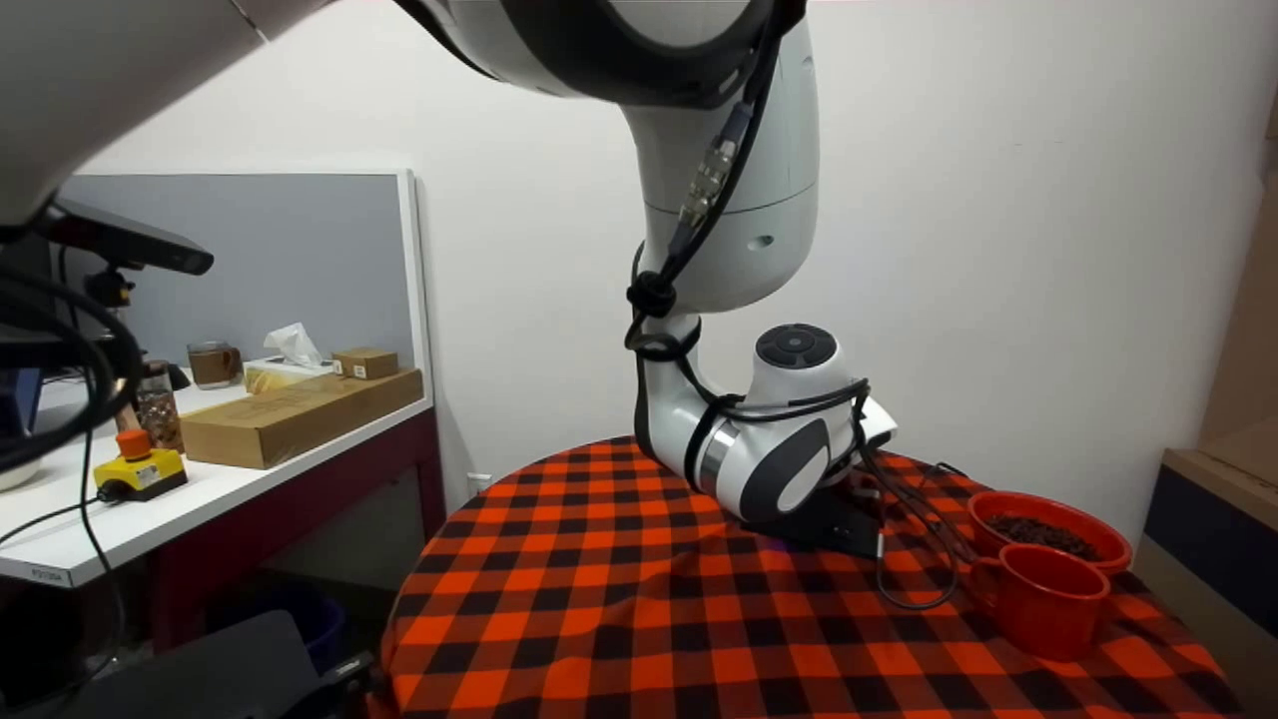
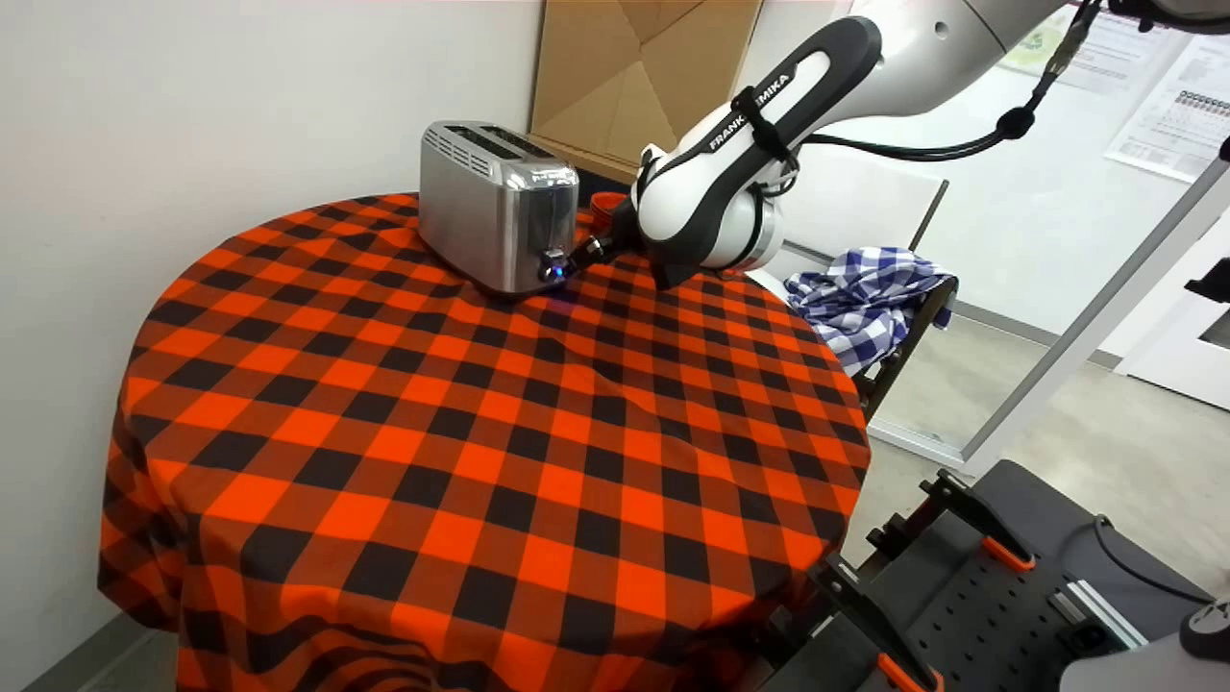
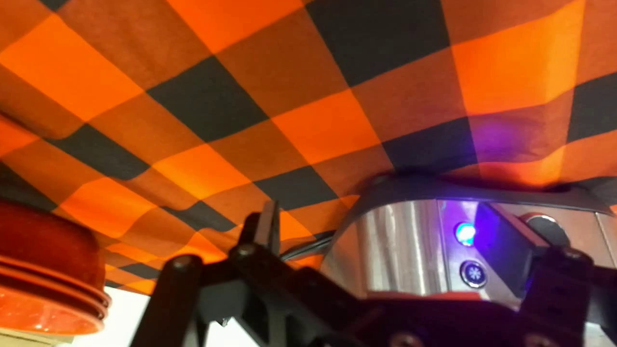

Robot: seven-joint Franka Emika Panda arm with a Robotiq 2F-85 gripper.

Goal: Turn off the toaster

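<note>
The silver toaster (image 2: 471, 211) with a dark slotted top stands at the back of the cloth-covered table. A blue light (image 2: 557, 272) glows low on its front. In the wrist view the toaster front (image 3: 390, 246) shows the lit blue button (image 3: 465, 233), a dark snowflake button (image 3: 474, 273) and part of a round knob (image 3: 547, 229). My gripper (image 3: 385, 231) is open with nothing between its fingers. One finger is left of the toaster. The other overlaps the panel beside the lit button; I cannot tell whether it touches. In an exterior view the arm largely hides the toaster.
A red bowl (image 1: 1108, 539) with dark bits and a red cup (image 1: 1053, 599) stand at the table edge near the gripper. Red dishes (image 3: 48, 270) show at the left in the wrist view. A wall stands behind the toaster. A checkered tablecloth (image 2: 461, 432) covers the round table.
</note>
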